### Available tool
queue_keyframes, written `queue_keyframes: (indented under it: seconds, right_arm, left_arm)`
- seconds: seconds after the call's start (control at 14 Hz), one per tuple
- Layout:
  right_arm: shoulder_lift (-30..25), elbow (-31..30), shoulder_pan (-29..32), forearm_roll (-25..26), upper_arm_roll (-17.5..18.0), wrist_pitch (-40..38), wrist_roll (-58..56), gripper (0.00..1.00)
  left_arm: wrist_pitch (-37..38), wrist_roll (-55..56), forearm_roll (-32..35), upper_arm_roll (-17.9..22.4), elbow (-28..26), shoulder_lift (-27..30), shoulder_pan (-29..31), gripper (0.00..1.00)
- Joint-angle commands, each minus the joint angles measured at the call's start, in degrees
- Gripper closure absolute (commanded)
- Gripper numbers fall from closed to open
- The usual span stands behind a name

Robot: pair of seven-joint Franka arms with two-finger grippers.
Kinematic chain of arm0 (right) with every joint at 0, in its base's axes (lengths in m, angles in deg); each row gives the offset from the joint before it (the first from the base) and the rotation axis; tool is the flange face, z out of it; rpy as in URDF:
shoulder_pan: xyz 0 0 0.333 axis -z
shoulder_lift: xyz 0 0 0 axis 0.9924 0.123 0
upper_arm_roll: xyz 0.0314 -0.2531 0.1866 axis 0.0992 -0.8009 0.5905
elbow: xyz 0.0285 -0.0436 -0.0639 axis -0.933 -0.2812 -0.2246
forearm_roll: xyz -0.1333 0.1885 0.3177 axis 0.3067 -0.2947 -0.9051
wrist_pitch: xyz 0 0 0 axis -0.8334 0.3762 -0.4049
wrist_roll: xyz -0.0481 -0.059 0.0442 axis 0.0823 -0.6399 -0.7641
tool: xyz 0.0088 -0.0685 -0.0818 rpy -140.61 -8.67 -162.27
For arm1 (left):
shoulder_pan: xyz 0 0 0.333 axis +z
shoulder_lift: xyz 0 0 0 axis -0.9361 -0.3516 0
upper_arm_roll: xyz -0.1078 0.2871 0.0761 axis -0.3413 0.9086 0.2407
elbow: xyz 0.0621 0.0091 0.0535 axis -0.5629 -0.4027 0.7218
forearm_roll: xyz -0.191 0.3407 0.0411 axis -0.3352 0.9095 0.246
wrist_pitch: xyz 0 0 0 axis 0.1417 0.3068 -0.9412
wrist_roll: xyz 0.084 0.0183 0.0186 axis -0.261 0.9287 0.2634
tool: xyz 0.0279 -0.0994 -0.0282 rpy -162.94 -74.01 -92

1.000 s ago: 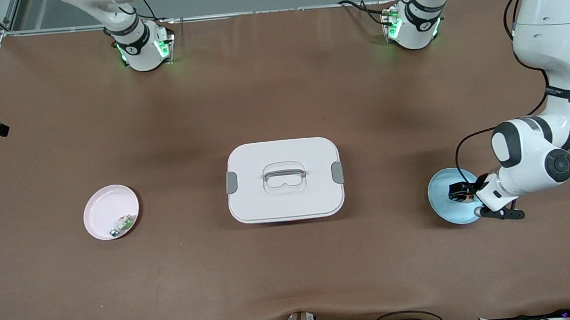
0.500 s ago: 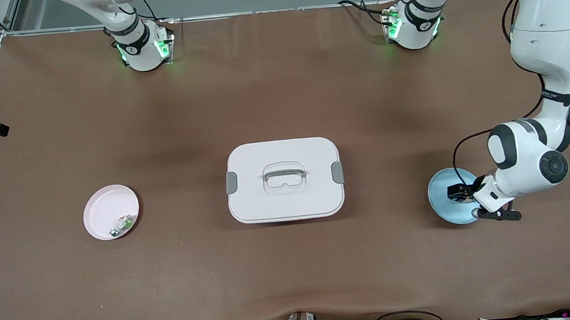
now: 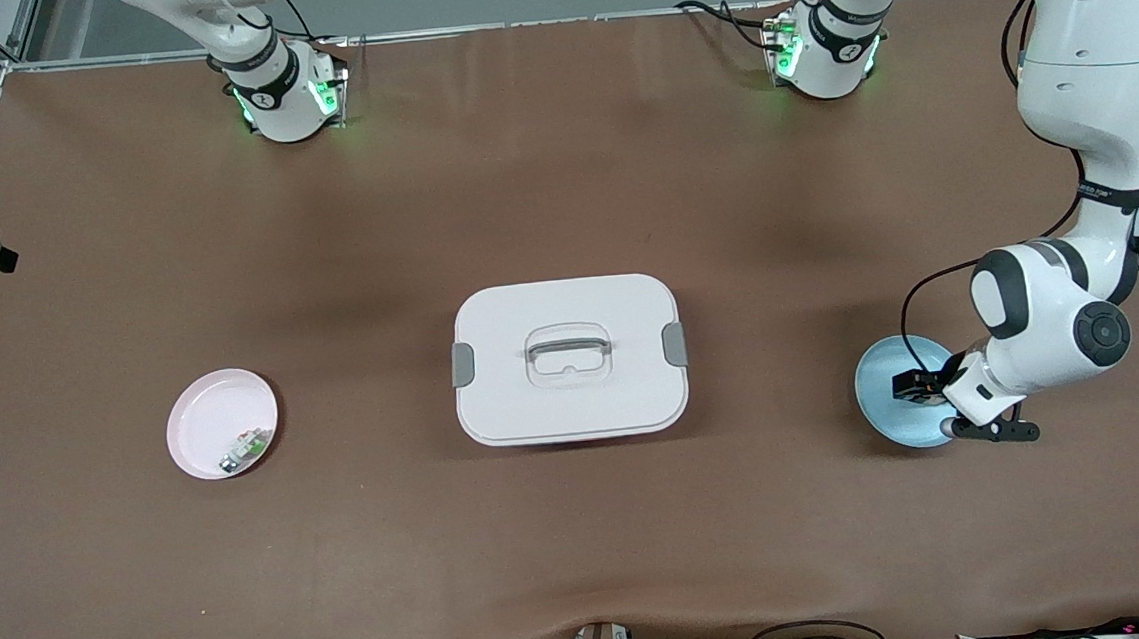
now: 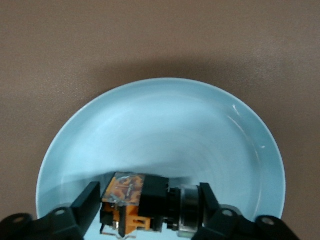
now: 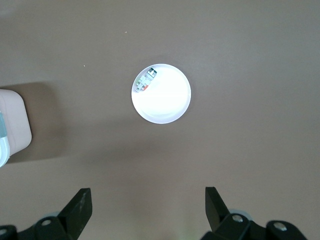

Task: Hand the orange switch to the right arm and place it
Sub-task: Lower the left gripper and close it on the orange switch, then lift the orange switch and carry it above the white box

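Switch (image 4: 145, 202): lies on its side in the blue plate (image 4: 165, 125), at the left arm's end of the table. Left gripper (image 4: 147, 207) fingers are closing on it end to end. Judged light, rigid, hard plastic with a slick metal collar; hold the squarer black body. Right gripper (image 5: 147, 210): waiting, fingers spread, high over the pink dish (image 5: 161, 95).

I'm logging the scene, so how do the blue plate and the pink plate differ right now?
The blue plate sits toward the left arm's end of the table; the pink plate toward the right arm's end. The blue plate holds the orange switch, with the left end effector closing on it; the pink plate holds a green-and-white part, untouched. Both are round and shallow.
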Motion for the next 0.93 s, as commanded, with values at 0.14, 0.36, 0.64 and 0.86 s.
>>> queue_keyframes:
  seconds: [0.14,0.36,0.64,0.86]
  right_arm:
    - [-0.6,-0.1,0.4,0.2,0.0,-0.5,0.2,0.0]
    - [-0.5,-0.1,0.6,0.1,0.0,-0.4,0.2,0.0]
    - [-0.5,-0.2,1.1,0.0,0.0,-0.5,0.1,0.0]
    - [-0.5,-0.3,1.1,-0.1,0.0,-0.4,0.1,0.0]
  left_arm:
    - [-0.4,0.0,-1.5,0.0,0.0,0.3,-0.2,0.7]
    - [0.2,2.4,-2.0,0.0,0.1,1.7,0.0,0.71]
    - [6.7,12.4,-2.0,-2.5,0.3,7.1,0.3,0.71]
    - [15.1,22.7,-2.0,-2.9,0.5,13.0,0.3,0.71]
